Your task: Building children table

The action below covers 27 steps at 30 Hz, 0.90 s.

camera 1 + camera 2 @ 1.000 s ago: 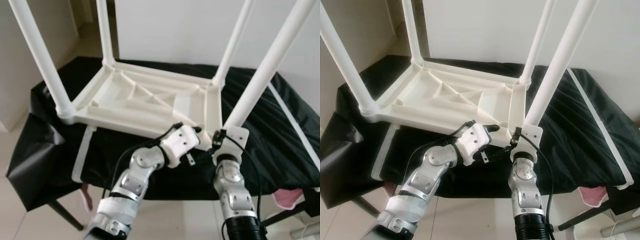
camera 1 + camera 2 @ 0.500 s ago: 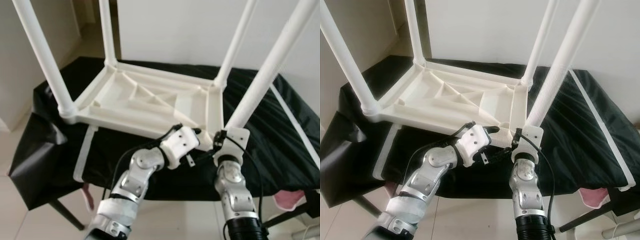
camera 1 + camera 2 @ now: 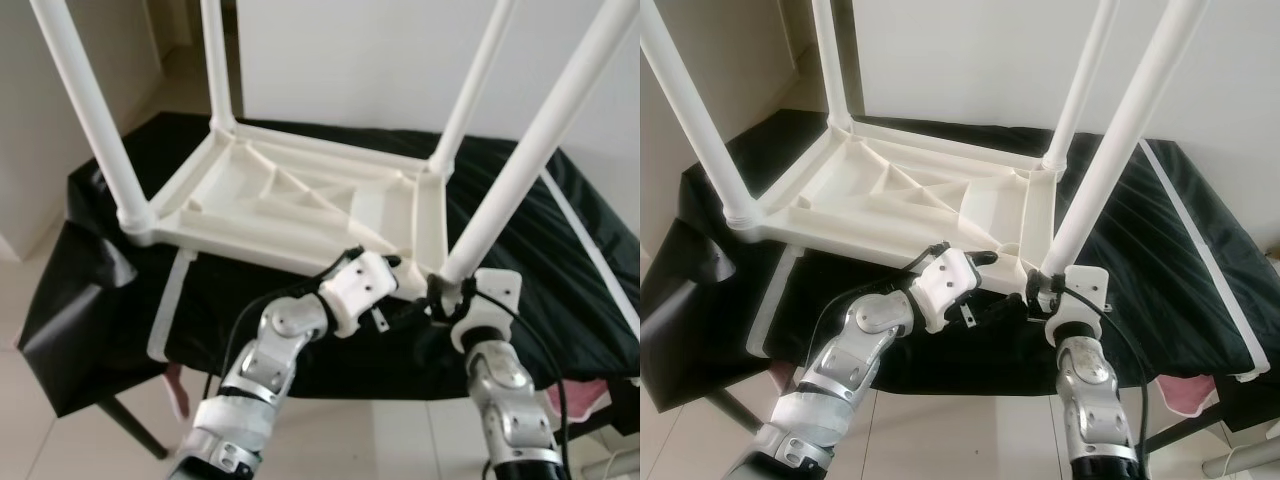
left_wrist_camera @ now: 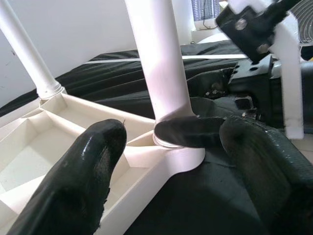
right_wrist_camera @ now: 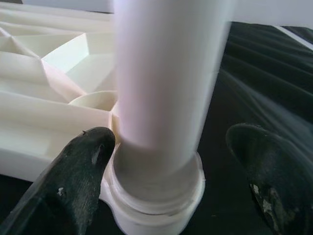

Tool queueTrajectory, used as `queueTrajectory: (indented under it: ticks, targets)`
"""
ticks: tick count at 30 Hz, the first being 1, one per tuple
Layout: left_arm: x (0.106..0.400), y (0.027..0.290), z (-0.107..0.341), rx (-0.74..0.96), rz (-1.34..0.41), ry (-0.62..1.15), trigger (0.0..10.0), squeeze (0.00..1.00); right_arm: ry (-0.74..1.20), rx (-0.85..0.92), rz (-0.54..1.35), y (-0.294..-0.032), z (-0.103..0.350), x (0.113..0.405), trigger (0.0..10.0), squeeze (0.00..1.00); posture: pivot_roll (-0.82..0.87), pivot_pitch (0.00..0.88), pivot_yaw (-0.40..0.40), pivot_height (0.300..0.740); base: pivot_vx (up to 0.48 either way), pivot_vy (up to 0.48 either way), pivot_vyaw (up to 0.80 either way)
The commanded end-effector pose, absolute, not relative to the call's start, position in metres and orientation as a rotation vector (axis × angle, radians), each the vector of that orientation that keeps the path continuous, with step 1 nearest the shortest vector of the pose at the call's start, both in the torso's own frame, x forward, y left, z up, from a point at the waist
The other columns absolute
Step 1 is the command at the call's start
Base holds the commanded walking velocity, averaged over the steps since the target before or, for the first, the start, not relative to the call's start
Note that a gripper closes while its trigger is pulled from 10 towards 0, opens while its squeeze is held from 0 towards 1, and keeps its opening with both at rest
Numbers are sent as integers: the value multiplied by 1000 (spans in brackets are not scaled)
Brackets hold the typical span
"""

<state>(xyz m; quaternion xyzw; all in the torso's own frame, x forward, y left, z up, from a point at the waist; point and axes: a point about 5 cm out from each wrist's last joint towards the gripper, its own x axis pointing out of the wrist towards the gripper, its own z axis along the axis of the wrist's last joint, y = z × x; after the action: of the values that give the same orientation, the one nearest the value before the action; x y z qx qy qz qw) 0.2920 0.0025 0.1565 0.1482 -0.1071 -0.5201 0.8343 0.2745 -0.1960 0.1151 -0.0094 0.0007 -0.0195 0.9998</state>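
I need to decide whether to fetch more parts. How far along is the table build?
All four white legs stand in the corner sockets of the upturned tabletop on the black cloth. In hand: both grippers sit at the near right leg, the right gripper open around its base, the left gripper open beside the socket. Left: seating that leg, then flipping the table.

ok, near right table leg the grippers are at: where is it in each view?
Left eye: near right leg, slanting up to the top right.
Right eye: same leg, right of centre.
Left wrist: leg at centre, seated in its socket.
Right wrist: leg close up, centre.
Shared landmark: the corner socket at its base.
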Motion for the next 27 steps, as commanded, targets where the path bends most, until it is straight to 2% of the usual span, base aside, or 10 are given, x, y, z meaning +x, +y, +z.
queueTrajectory:
  ticks: [1,5,8,10,16,24,25,26,27]
  targets:
    - [297,3,158,303,-986,-239,10000,0,-15,-29,33,-206,118,273,10000,0,-55,0,-64,740,0,0,0]
    - [298,2,159,304,-991,-241,10000,0,-15,-68,127,-213,121,275,10000,0,-63,0,-57,740,0,0,0]
    - [299,-1,161,303,-997,-248,10000,0,0,-129,286,-217,126,282,10000,0,-69,0,-51,740,0,0,0]
    - [299,-1,161,303,-997,-248,10000,0,0,-129,286,-217,126,282,10000,0,-69,0,-51,740,0,0,0]
    - [301,0,162,305,-991,-251,10000,0,64,-218,441,-223,128,298,10000,0,-54,0,-59,740,0,0,0]
    - [303,4,164,309,-967,-255,10000,0,92,-251,501,-228,128,311,10000,0,-30,0,-73,740,0,0,0]
    - [303,4,164,310,-964,-256,10000,0,90,-258,503,-229,129,313,1686,0,-22,0,-77,740,0,0,0]
    - [303,4,164,310,-964,-256,10000,0,90,-258,503,-229,129,313,1686,0,-22,0,-77,740,0,0,0]
    - [304,5,164,311,-962,-257,10000,0,92,-257,505,-230,128,314,0,0,-22,0,-77,740,0,0,0]
